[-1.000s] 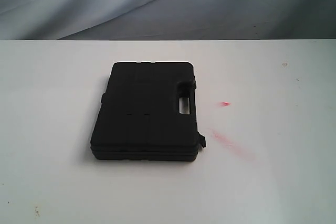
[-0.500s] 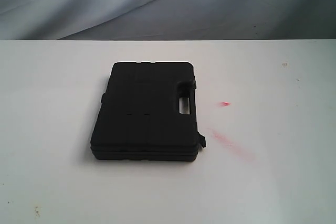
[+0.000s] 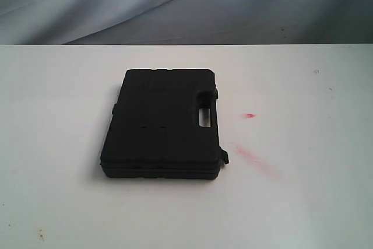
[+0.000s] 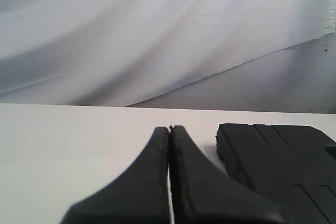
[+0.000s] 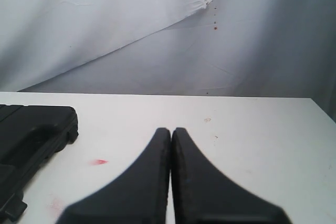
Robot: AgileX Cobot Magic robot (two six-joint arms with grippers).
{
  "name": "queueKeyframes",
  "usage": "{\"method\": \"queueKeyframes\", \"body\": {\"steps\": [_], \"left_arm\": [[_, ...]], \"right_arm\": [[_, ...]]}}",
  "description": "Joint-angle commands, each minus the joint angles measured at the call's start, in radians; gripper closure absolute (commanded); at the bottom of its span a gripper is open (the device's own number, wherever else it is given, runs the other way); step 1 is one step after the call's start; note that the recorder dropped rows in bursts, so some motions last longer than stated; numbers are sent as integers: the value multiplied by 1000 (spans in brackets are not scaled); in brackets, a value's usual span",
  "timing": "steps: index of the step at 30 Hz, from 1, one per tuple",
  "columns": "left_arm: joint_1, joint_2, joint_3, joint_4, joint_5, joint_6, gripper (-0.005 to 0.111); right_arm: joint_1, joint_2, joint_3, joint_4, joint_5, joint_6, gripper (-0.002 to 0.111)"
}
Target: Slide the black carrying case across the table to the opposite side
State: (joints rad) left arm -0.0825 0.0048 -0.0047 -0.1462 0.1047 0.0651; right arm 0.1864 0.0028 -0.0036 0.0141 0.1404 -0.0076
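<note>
Behind the white desk (image 3: 326, 202) hangs a creased pale grey cloth backdrop (image 3: 116, 4), brighter on the left of the exterior view and shadowed on the right.

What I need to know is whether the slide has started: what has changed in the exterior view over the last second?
Nothing visibly changed. The black carrying case lies flat at the same spot on the table, with its handle cutout toward the red smears. No gripper has entered the exterior view. In the wrist views the left gripper and right gripper are both shut.
</note>
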Motion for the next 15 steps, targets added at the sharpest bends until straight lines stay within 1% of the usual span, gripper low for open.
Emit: {"method": "queueKeyframes", "body": {"steps": [1, 4, 8, 12, 15], "left_arm": [[2, -5, 5, 3, 1, 1, 107], [2, -5, 5, 3, 1, 1, 107], [2, -5, 5, 3, 1, 1, 107], [2, -5, 5, 3, 1, 1, 107], [2, -5, 5, 3, 1, 1, 107]], "right_arm": [[4, -3, 4, 0, -1, 0, 108], [4, -3, 4, 40, -7, 42, 108], [4, -3, 4, 40, -34, 68, 108], [4, -3, -13, 40, -21, 182, 108], [4, -3, -56, 40, -14, 265, 108]]}}
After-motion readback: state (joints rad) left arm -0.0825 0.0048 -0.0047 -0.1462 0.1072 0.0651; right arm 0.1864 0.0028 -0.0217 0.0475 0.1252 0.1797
